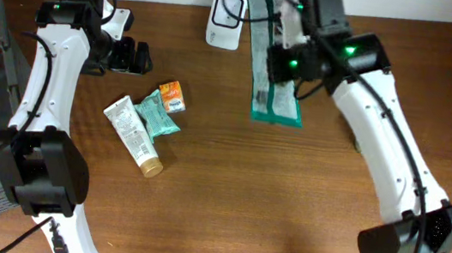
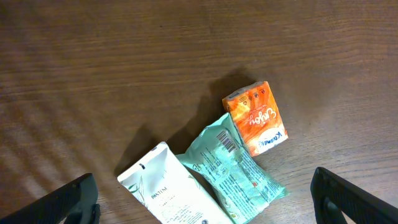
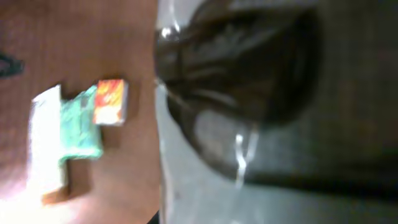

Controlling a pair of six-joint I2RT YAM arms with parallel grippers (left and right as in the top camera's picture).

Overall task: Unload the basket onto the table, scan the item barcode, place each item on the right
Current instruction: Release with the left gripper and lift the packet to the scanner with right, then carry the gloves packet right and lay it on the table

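Lying nearest, a white tube [image 1: 132, 135], teal packet [image 1: 160, 112] and orange packet [image 1: 173, 96] touch together; farther, the left gripper [image 1: 134, 57] has jaws apart, and the right gripper [image 1: 286, 30] is clamped on a green pouch [image 1: 274, 98] beside the white scanner [image 1: 225, 18]

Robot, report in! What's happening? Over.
Left gripper open, near orange pack. Right gripper shut on green packet, beside white scanner. Nothing between them.

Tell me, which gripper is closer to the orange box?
Left. The left gripper is just beside the orange box; the right gripper is far off, holding a green packet.
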